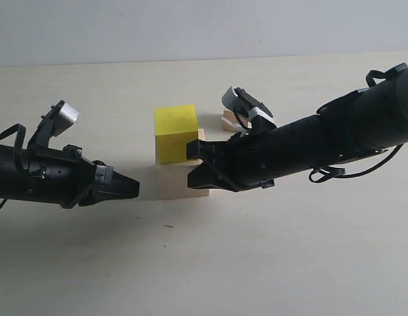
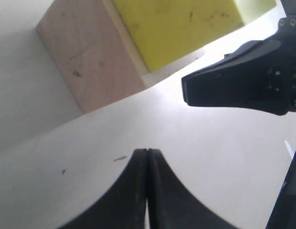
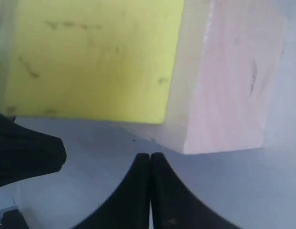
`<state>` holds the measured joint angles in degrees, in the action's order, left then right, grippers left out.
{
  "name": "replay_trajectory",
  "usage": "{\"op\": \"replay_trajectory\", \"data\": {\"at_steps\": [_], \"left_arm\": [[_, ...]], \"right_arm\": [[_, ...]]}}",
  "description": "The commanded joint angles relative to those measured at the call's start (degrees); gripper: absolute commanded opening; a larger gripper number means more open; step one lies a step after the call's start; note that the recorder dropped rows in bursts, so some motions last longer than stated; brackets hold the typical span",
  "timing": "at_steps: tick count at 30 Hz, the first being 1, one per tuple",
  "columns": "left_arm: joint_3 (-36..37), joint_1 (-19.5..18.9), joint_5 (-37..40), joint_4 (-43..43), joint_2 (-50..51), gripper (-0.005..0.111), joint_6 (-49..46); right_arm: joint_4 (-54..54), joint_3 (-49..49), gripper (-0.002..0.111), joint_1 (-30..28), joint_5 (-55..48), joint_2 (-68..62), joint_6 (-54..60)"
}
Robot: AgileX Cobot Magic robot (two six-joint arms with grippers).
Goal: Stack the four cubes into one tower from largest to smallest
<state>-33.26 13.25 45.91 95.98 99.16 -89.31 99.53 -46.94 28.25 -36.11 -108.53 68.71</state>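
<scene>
My left gripper [image 1: 133,187] and right gripper [image 1: 193,166] are both clenched on nothing. At centre frame the yellow cube [image 1: 176,133] sits on the pale cube [image 1: 174,182] (a tan cube [image 1: 229,118] peeks out behind my right arm).

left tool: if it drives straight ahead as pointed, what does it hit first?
Probably the pale cube under the yellow cube; the shut left tool points at its base. Depth unclear.
</scene>
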Motion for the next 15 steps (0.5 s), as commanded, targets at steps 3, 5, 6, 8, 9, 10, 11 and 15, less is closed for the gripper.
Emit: {"op": "replay_trajectory", "data": {"at_steps": [3,5,6,8,9,10,11,15], "left_arm": [[-1.89,2.02,-0.53,0.81,0.57,0.000,-1.50],[-3.60,2.88,-0.63,0.81,2.36,0.000,-0.31],[-4.52,3.32,-0.63,0.81,3.61,0.000,-0.04],[-5.76,3.72,-0.63,0.81,5.94,0.000,0.44],[-5.89,3.72,-0.75,0.59,6.83,0.000,0.44],[-5.89,3.72,-0.84,0.59,7.24,0.000,0.44],[-6.03,3.72,-0.84,1.01,7.94,0.000,0.44],[-6.73,3.87,0.24,2.70,8.43,0.000,-0.84]], "right_arm": [[0.28,-0.35,0.000,0.06,-0.38,1.04,0.24],[-0.94,-0.35,0.000,0.06,-0.38,1.17,-0.16],[-2.30,-0.35,0.000,0.06,-0.38,1.29,-1.36],[-7.13,-0.35,0.000,0.06,0.22,1.65,-4.40],[-10.78,-0.35,0.000,0.06,1.64,2.21,-7.25],[-11.76,-0.35,0.000,0.06,2.41,2.50,-7.96],[-13.36,-0.35,0.000,0.06,4.27,3.26,-8.91],[-13.51,-0.35,0.000,0.06,6.92,4.86,-9.03]]}}
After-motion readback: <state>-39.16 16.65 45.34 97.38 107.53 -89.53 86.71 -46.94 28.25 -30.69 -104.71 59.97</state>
